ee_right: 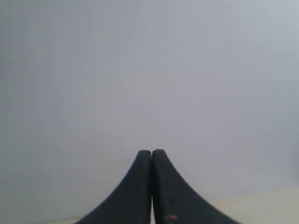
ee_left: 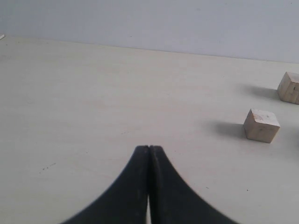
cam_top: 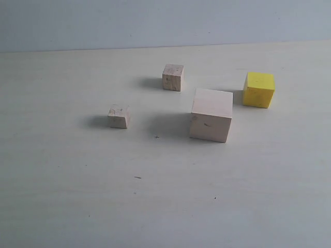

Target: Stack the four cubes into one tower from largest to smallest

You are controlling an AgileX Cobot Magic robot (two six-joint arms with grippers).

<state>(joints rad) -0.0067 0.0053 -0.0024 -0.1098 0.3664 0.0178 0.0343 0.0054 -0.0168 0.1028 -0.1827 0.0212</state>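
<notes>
So right now all four cubes are sitting separately on the worktop (cam_top: 77, 196), each flat on its own face, and nothing is stacked on anything yet. The big cube (cam_top: 211, 114) is pale wood and sits a bit right of the middle. The yellow cube (cam_top: 258, 89) is just behind it and off to its right, close but not touching. The back small cube (cam_top: 173, 77) is behind the big one and to its left, nearer the wall (cam_top: 155, 20). The front small cube (cam_top: 118, 116) is well out to the left on its own. Both little ones are pale wood with a few dark specks.

Neither arm shows up in the exterior view. From the left wrist camera, the left claw (ee_left: 149, 154) is pressed together with its tips meeting and nothing between them. It hangs over bare worktop, with the front small cube (ee_left: 261, 125) off to one side and well clear of it. The back small cube (ee_left: 289, 87) is beyond that, cut off by the frame edge.

The right claw (ee_right: 152, 156) is pressed together too and carries nothing. It's pointed at the wall (ee_right: 149, 70), with only a sliver of worktop (ee_right: 261, 205) showing, so no cubes are in its view.
</notes>
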